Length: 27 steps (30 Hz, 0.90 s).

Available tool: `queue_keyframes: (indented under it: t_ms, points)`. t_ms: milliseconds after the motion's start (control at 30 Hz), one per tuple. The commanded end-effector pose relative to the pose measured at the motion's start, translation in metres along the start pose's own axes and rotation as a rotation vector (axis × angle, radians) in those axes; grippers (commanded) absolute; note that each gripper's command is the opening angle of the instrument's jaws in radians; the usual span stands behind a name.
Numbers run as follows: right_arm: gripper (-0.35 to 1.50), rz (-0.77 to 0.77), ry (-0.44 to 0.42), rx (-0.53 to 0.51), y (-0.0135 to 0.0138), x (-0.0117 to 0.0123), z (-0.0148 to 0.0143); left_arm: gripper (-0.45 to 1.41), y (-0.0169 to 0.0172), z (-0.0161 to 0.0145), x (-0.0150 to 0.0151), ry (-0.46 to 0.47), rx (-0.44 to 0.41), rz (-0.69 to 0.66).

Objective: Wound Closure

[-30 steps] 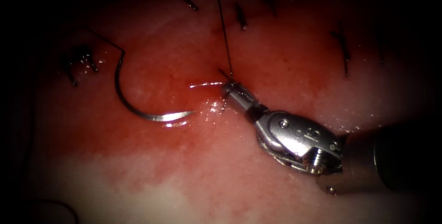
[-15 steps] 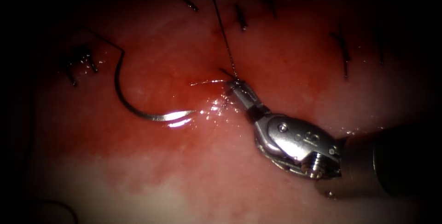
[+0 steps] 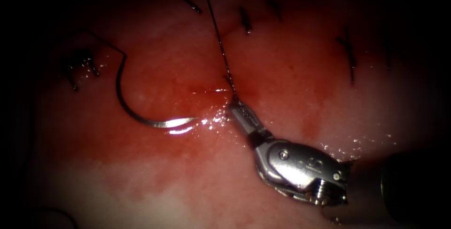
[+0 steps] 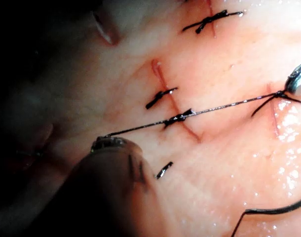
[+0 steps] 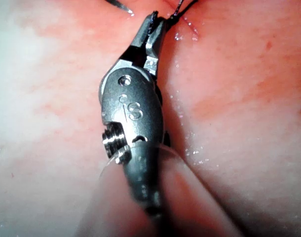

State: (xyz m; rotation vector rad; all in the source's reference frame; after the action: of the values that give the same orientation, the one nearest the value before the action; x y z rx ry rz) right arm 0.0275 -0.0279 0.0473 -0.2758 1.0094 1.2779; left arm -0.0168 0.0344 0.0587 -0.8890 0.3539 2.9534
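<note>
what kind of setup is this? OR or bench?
Likely a bench suturing rig: pale pink tissue slab with black knotted stitches, a loose curved steel needle lying on it, and the right end effector shut on black thread.

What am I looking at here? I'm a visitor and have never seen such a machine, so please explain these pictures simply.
This is a surgical practice robot with two thin arms, each ending in a small two-jawed hand. It is stitching a cut in pork belly, the tissue.

One picture comes from an endoscope looking down on the wound. The other two come from small cameras near each arm's wrist, looking along the arm.

In the endoscope view the right hand comes in from the right, shut on the dark thread close to the cut. In the left wrist view the left hand seems to grip the same thread, which runs taut between them.

The curved needle lies loose on the tissue left of the cut, held by neither hand. Finished stitches and red fluid are also there.
</note>
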Motion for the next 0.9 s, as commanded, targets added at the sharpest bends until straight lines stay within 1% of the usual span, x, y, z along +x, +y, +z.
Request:
queue_keyframes:
  t_ms: [33,133,267,400,467,567,733,800,833,900]
  points:
    - [-0.35,0.000,-0.006,0.015,-0.0007,-0.0009,0.0001,-0.45,0.0007,0.0010,0.0002,0.002,-0.003,0.000]
    - [-0.35,0.000,0.013,0.053,-0.0006,-0.0009,0.0004,-0.45,0.0005,0.0012,0.0002,-0.003,-0.001,0.008]
    - [-0.35,-0.081,0.074,0.131,-0.0003,-0.0008,0.0011,-0.45,-0.0002,0.0014,0.0001,-0.010,0.005,0.023]
    - [-0.35,-0.137,0.089,0.166,0.0000,-0.0012,0.0014,-0.45,-0.0002,0.0018,0.0001,-0.016,0.013,0.032]
    - [-0.35,-0.181,0.081,0.173,0.0001,-0.0015,0.0016,-0.45,0.0000,0.0021,0.0001,-0.018,0.014,0.034]
    - [-0.35,-0.256,0.079,0.223,0.0004,-0.0015,0.0022,-0.45,0.0008,0.0025,0.0002,-0.014,0.011,0.040]
    - [-0.35,-0.320,0.092,0.232,0.0010,-0.0011,0.0028,-0.45,0.0016,0.0024,0.0003,0.006,0.001,0.045]
    - [-0.35,-0.317,0.102,0.228,0.0012,-0.0008,0.0032,-0.45,0.0015,0.0021,0.0005,0.019,-0.005,0.044]
    - [0.00,-0.314,0.115,0.224,0.0013,-0.0007,0.0033,-0.45,0.0014,0.0019,0.0006,0.025,-0.007,0.043]
    - [0.59,-0.308,0.143,0.218,0.0015,-0.0005,0.0034,-0.45,0.0012,0.0012,0.0009,0.039,-0.013,0.039]
